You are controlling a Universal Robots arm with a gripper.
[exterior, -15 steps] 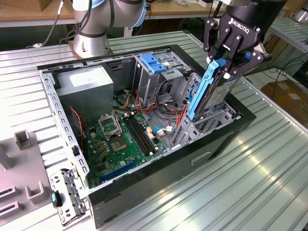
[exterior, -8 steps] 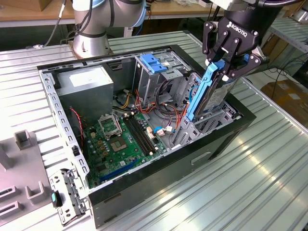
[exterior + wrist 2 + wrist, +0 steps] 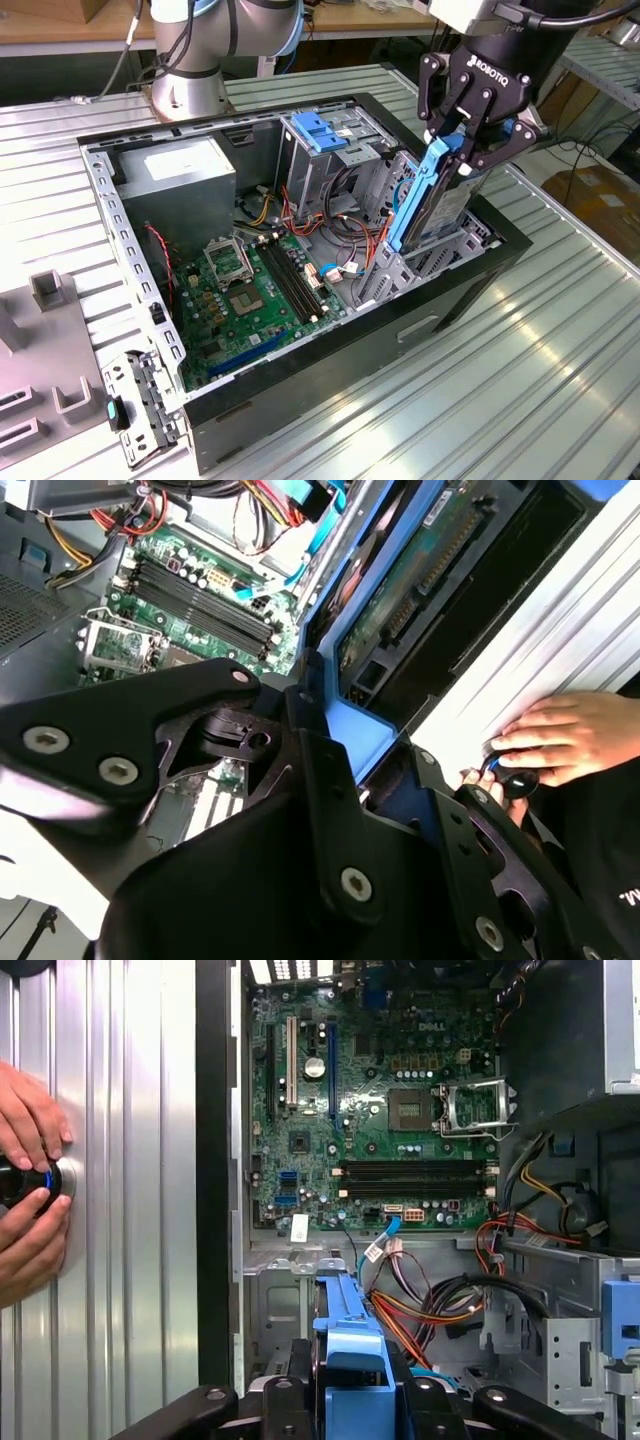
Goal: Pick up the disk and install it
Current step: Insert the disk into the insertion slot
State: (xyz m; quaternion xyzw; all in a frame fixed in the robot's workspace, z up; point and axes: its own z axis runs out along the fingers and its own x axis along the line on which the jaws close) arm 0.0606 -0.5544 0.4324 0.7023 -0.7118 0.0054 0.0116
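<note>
While the gripper [image 3: 462,150] clamps its top edge, the disk [image 3: 452,208] stands on edge, tilted, lower end at the drive cage [image 3: 395,275]
Its blue rail [image 3: 412,200] faces the motherboard [image 3: 245,295] inside the open computer case [image 3: 440,300], which lies on the ribbed metal table [image 3: 540,380]; in the first wrist view a person's hands [image 3: 30,1120] hold a small black knob [image 3: 18,1182] on the table beside the case

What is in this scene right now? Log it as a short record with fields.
gripper: shut on the disk, holding its upper end
disk: standing on edge, lower end in the drive cage
computer case: lying open on the ribbed metal table
motherboard: exposed on the case floor
person's hands: on a small black object on the table, beside the case
</note>
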